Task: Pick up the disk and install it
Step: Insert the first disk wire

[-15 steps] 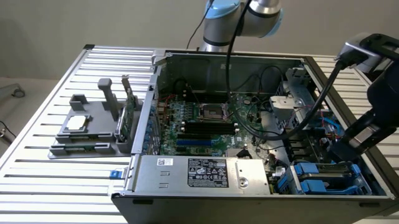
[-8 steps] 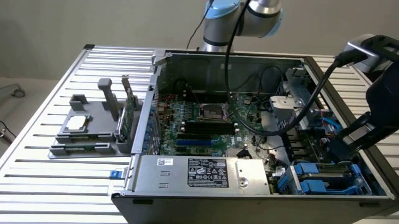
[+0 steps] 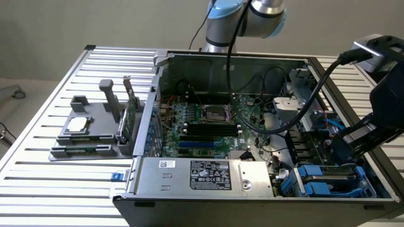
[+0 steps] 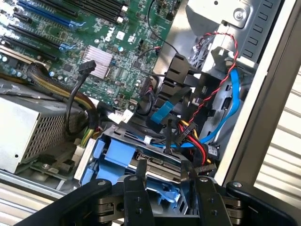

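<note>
Reaching down from the exterior view's right into the near right corner of the open computer case [image 3: 252,210], with the claw [image 4: 163,165] above and just behind the drive cage [image 4: 117,132] beside the power supply [image 3: 202,175]. Spread to roughly half its reach and, by the look of it, empty, not closed onto the disk [image 4: 123,154]: blue carrier plastic in view between the two black fingers [image 4: 142,174], silver edge below their tips. No sideways offset to speak of; beneath the claw, a little to the near side, and clear of it, down inside the cage rather than lifted clear. Judged from the exterior view, lying flat with the long axis along the near wall of the case, running from that view's left to its right, and not gripped. Hemmed in closely on the far side by a bundle of blue, red and black cables [image 4: 207,127], with the green motherboard [image 4: 108,42] further off to the left. Only one arm [image 3: 246,19] on hand, so no question of which is nearer. Hard to say whether seated fully home in the cage or resting only partway in
</note>
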`<state>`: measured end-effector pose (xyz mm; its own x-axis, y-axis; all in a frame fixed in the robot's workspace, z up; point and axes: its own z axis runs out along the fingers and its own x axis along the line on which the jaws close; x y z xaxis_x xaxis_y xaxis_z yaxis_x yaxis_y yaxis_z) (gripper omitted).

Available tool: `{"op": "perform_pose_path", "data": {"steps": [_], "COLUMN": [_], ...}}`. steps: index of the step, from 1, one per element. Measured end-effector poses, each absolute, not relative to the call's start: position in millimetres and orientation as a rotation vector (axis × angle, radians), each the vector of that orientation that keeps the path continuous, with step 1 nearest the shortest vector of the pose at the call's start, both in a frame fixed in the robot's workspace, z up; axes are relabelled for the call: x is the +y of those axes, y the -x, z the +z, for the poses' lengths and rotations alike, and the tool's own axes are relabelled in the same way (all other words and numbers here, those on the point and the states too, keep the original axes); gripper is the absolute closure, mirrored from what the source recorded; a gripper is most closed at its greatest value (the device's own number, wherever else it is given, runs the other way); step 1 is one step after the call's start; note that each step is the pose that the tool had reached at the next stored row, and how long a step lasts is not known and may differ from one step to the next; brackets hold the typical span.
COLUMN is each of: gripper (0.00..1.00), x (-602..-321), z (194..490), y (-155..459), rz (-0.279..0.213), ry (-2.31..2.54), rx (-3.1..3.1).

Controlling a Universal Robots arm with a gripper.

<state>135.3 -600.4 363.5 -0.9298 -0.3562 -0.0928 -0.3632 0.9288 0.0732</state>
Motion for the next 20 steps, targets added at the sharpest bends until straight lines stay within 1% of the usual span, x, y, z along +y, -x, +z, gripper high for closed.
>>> {"op": "perform_pose_path", "data": {"steps": [20], "gripper": [0.58], "x": [-597.3], "z": [363.4], "y": [-128.7], "rz": [0.126], "ry": [0.353], "rx": [3.028]}}
